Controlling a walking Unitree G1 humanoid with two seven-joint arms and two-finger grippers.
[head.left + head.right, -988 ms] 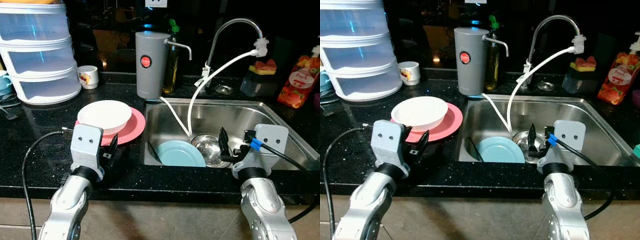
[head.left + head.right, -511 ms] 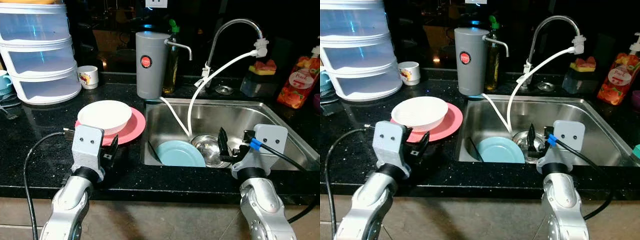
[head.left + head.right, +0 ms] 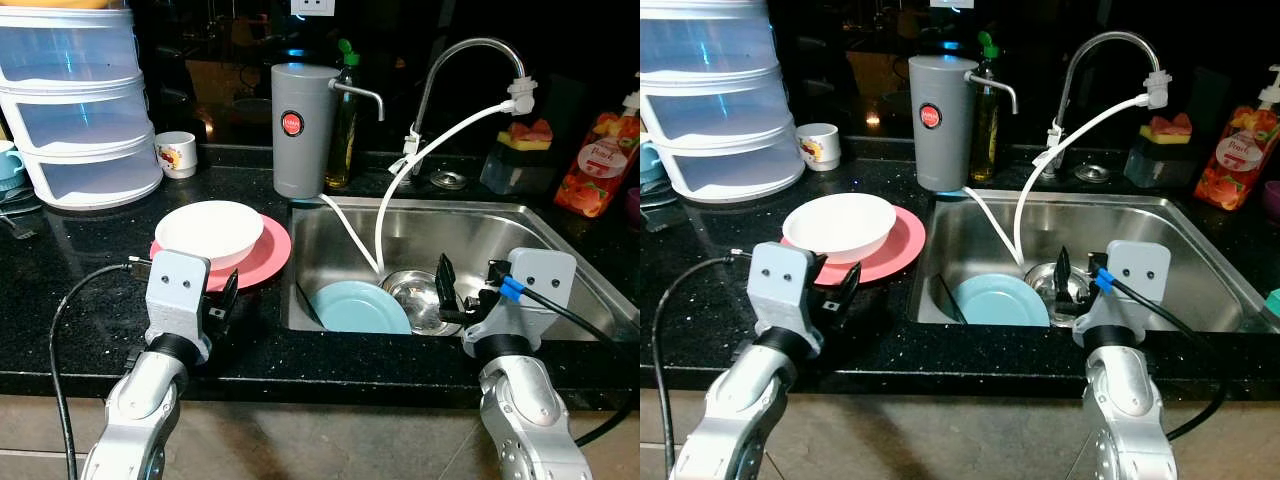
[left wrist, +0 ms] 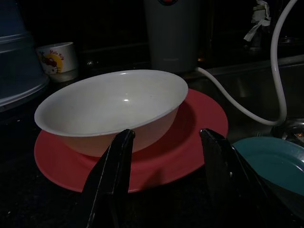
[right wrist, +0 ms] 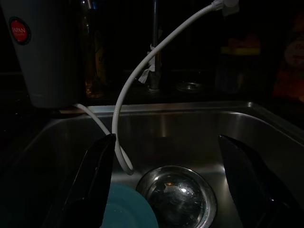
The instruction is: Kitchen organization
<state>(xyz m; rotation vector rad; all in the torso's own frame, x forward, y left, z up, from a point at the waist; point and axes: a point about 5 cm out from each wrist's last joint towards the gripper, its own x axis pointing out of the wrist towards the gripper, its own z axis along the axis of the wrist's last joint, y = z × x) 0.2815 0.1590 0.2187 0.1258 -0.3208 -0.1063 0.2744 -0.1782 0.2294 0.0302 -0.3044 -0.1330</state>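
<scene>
A white bowl point(image 3: 210, 230) sits on a pink plate point(image 3: 270, 256) on the black counter, left of the sink point(image 3: 500, 232). My left gripper point(image 3: 224, 293) hovers open just in front of the plate, and its wrist view looks straight at the bowl point(image 4: 114, 107) between its black fingers point(image 4: 116, 161). A light blue plate point(image 3: 358, 308) and a steel bowl point(image 3: 415, 297) lie in the sink's front left part. My right gripper point(image 3: 446, 288) hangs open over the sink's front edge, beside the steel bowl point(image 5: 176, 197), holding nothing.
A grey dispenser point(image 3: 303, 130) stands behind the sink's left corner, with a bottle beside it. A white hose point(image 3: 420, 160) runs from the faucet point(image 3: 470, 50) into the basin. Stacked clear containers point(image 3: 75, 110) and a mug point(image 3: 176, 153) are at the back left. A soap pouch point(image 3: 597, 165) and a sponge point(image 3: 527, 135) are at the back right.
My left gripper has stayed in place. The right arm and the dishes have not moved.
</scene>
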